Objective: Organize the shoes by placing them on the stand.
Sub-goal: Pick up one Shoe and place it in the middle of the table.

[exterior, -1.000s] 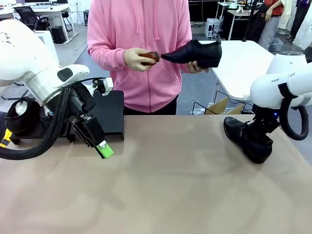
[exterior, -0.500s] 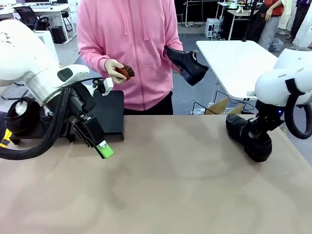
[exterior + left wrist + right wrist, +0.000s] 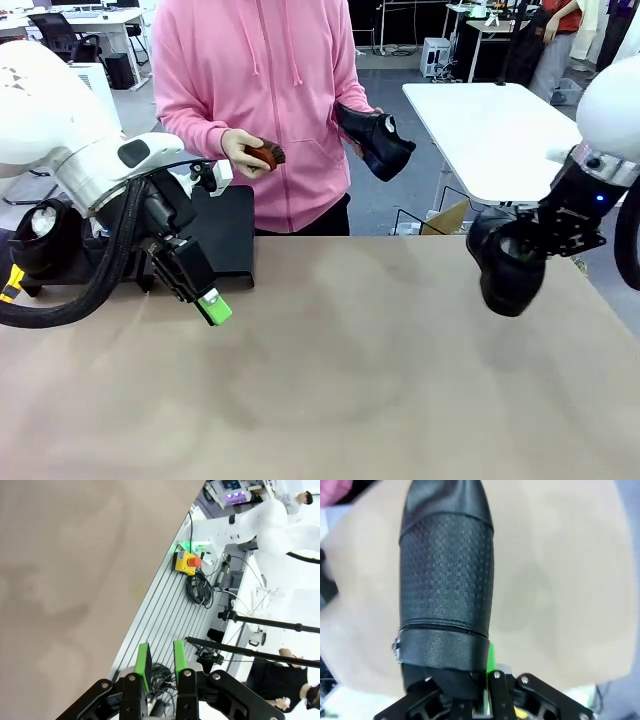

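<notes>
I am holding one black shoe (image 3: 505, 270) at the right of the front frame, heel end low and toe pointing away to the back left, clear of the table (image 3: 350, 390). In the right wrist view its long axis is running straight away from the right claw (image 3: 481, 672), toe farthest. That claw is clamped on the heel collar, one finger inside the shoe and one green pad outside.

The stand (image 3: 228, 230) is lying at the left of the frame, well apart from this shoe, so I judge the carry has to cross the whole table leftward. The left claw (image 3: 212, 306) is far nearer the stand, hanging just in front of its right edge and in the way of a straight approach. Its pads are only narrowly apart, gripping nothing.

The stand's visible right top is bare. A second shoe (image 3: 38, 238), paper-stuffed, appears to be sitting at its far left, partly hidden by the left arm.

At top centre a person is holding a third shoe (image 3: 378, 142) and a brown brush (image 3: 264, 155).
</notes>
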Motion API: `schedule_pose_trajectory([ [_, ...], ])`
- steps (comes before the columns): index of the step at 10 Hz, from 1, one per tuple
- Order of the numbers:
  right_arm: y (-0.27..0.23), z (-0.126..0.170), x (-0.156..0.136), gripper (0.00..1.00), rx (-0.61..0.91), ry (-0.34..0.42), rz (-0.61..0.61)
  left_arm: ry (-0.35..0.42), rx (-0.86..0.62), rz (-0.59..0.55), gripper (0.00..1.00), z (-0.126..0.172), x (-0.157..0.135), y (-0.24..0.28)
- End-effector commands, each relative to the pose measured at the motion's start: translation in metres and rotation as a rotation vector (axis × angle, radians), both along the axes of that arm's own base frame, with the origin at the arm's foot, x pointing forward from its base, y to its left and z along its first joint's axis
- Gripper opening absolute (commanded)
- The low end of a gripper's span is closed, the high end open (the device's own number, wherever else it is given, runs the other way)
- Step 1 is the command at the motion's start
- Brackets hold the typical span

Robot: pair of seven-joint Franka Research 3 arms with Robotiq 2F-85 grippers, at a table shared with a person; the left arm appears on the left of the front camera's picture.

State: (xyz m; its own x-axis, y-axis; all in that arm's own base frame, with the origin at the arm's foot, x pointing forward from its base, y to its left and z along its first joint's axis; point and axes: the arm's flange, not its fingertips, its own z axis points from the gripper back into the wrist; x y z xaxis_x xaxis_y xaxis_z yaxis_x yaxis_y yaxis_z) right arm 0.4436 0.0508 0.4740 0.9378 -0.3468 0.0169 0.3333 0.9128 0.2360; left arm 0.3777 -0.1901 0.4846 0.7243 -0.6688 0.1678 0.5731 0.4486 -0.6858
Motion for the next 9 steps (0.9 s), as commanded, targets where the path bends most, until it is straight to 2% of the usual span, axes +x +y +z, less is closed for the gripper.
schedule_pose_trajectory([
  [1, 0.076, 0.009, -0.047, 0.0, 0.021, -0.061, 0.002, 0.0, -0.032, -0.006, 0.28, -0.001, -0.002, 0.001],
  [3, 0.156, 0.01, -0.086, 0.0, 0.0, -0.141, 0.093, 0.0, -0.032, -0.006, 0.28, -0.001, -0.002, 0.001],
  [5, 0.217, -0.003, -0.1, 0.0, -0.049, -0.151, 0.18, 0.0, -0.032, -0.006, 0.28, -0.001, -0.002, 0.001],
  [7, 0.267, -0.031, -0.095, 0.0, -0.066, -0.12, 0.23, 0.0, -0.032, -0.006, 0.28, -0.001, -0.002, 0.001],
  [9, 0.294, -0.065, -0.078, 0.0, -0.057, -0.114, 0.234, 0.0, -0.032, -0.006, 0.28, -0.001, -0.002, 0.001],
])
